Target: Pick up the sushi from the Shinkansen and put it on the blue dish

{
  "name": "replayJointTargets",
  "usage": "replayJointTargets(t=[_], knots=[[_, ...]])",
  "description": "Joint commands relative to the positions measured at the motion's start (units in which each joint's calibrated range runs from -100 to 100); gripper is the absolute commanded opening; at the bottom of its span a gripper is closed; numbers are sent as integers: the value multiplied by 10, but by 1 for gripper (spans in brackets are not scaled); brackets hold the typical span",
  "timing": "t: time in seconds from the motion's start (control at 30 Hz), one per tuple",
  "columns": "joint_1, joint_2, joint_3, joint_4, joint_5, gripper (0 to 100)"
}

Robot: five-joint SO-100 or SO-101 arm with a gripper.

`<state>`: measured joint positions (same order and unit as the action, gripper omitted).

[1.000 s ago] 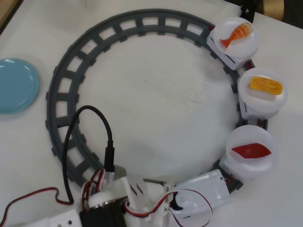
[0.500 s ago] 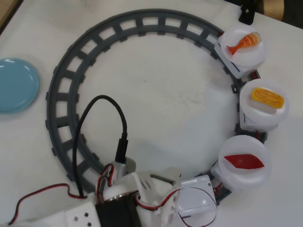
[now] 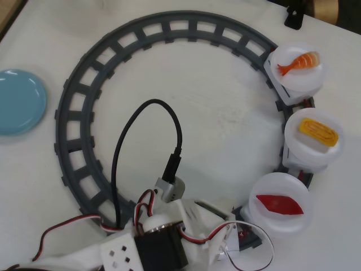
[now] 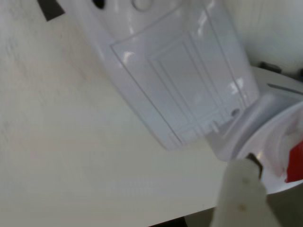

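The sushi (image 3: 280,204), a dark-red pointed slice, lies on the lowest white plate (image 3: 269,185) of the Shinkansen (image 3: 294,161), at the lower right of the grey ring track (image 3: 73,113). The train's front is hidden under my arm (image 3: 163,237) in the overhead view. In the wrist view the white train body (image 4: 175,71) fills the top, and the sushi (image 4: 296,163) shows at the right edge. Of my gripper (image 4: 246,189) only one white finger (image 4: 240,203) shows, just left of that plate. The blue dish (image 3: 20,101) sits empty at the far left.
Two more wagon plates carry an orange shrimp piece (image 3: 299,62) and a yellow egg piece (image 3: 318,132). A black cable (image 3: 127,141) loops from my arm across the inside of the ring. A dark object (image 3: 294,17) stands at the top right.
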<state>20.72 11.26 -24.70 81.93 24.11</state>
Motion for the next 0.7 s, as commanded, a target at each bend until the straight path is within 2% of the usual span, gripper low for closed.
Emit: replayJointTargets(t=[0.0, 0.67], knots=[[3, 4, -39, -3, -6, 23], [11, 68, -45, -52, -11, 23]])
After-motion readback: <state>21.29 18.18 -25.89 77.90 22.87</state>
